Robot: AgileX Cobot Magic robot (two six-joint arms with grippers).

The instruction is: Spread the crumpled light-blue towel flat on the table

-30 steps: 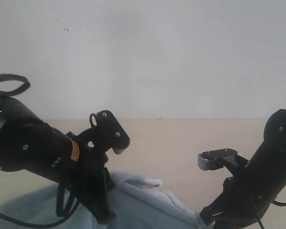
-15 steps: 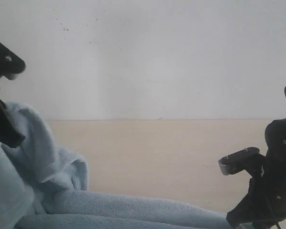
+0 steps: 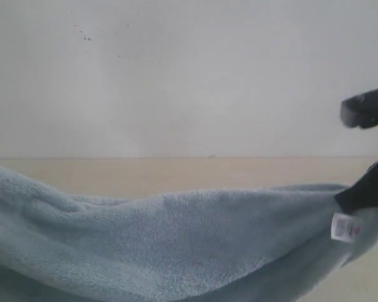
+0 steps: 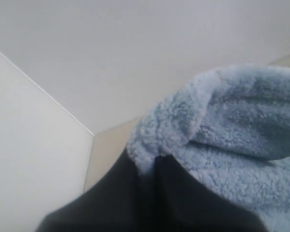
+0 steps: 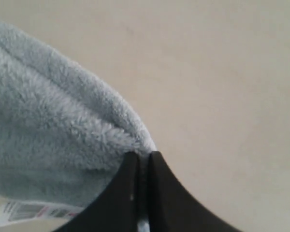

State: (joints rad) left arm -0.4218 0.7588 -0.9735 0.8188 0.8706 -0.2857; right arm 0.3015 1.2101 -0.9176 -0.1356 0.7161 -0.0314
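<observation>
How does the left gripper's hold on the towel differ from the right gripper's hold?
The left gripper has a thick fold of the towel bunched over it; the right gripper pinches a thinner edge. A white tag hangs beside the right gripper; none shows by the left gripper. The exterior view shows the right gripper, not the left gripper. Both are shut on the towel, which sags between them.

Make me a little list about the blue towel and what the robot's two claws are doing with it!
towel: pale blue, fluffy, stretched sideways between both claws, sagging in the middle
left claw: shut on one towel edge
right claw: shut on the other end, near the white tag
table: beige, seen beyond the towel
flat yet: no
</observation>
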